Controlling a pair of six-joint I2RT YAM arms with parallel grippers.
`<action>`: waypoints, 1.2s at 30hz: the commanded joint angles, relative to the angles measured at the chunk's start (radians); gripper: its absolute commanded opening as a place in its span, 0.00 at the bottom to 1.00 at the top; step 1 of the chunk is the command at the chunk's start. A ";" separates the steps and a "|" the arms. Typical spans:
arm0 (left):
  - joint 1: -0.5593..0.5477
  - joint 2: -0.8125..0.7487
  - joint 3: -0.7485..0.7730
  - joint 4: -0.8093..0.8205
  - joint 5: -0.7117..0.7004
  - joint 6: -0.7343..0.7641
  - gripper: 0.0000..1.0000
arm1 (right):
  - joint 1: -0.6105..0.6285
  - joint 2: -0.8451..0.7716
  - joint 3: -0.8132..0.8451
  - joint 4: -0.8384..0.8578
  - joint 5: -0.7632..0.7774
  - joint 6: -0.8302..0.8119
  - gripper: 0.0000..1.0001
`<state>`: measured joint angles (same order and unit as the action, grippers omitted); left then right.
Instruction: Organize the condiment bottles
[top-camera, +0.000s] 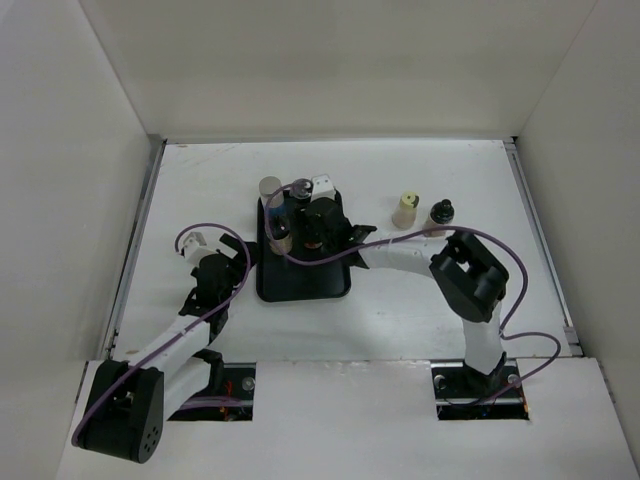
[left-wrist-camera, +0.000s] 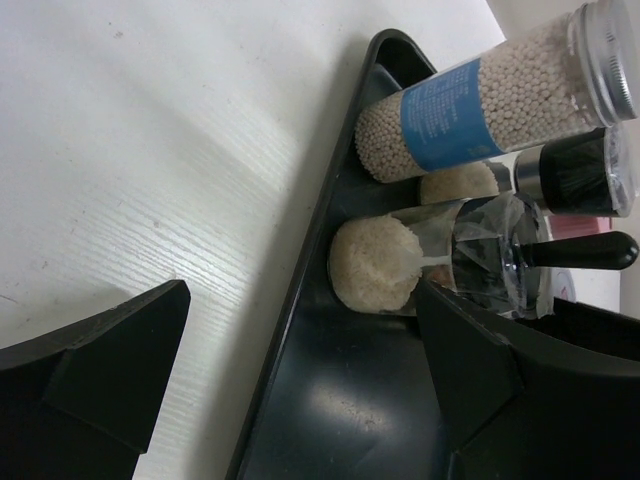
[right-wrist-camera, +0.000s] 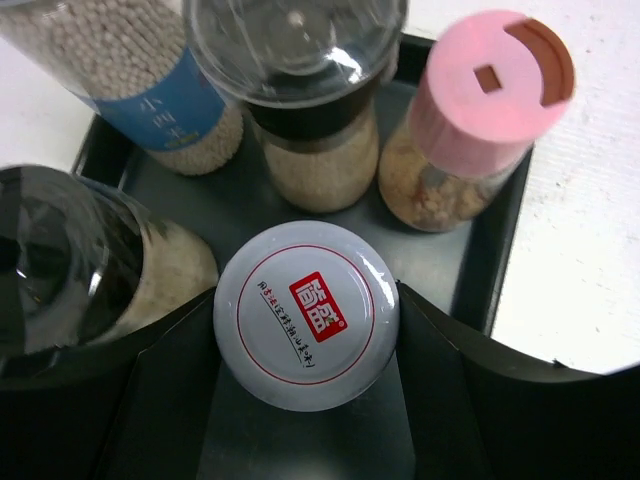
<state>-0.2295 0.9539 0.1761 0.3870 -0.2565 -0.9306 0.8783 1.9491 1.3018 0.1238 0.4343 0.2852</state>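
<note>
Several condiment bottles stand at the back of the black tray (top-camera: 300, 285). The right wrist view shows a blue-banded bottle (right-wrist-camera: 130, 85), a clear-topped grinder (right-wrist-camera: 300, 110), a pink-capped jar (right-wrist-camera: 487, 95) and another clear-topped grinder (right-wrist-camera: 70, 260). My right gripper (right-wrist-camera: 306, 320) is shut on a white-lidded jar (right-wrist-camera: 306, 315) with a red logo, inside the tray (right-wrist-camera: 470, 290). My left gripper (left-wrist-camera: 300, 390) is open and empty, straddling the tray's left rim (left-wrist-camera: 290, 330). It faces the blue-banded bottle (left-wrist-camera: 470, 105) and a grinder with pale contents (left-wrist-camera: 380, 262).
A pale-yellow-capped bottle (top-camera: 405, 210) and a black-capped bottle (top-camera: 440, 213) stand on the table right of the tray. White walls enclose the table on three sides.
</note>
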 joint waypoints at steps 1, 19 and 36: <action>0.002 0.013 0.013 0.049 0.014 0.007 1.00 | 0.015 -0.001 0.099 0.128 0.004 0.009 0.55; 0.002 0.011 0.011 0.050 0.013 0.006 1.00 | -0.080 -0.519 -0.369 0.129 0.130 0.052 0.46; 0.006 -0.006 0.005 0.050 0.011 0.006 1.00 | -0.529 -0.684 -0.526 -0.036 0.170 0.063 0.97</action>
<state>-0.2295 0.9611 0.1761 0.3874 -0.2497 -0.9306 0.3531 1.2293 0.7307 0.0937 0.6304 0.3408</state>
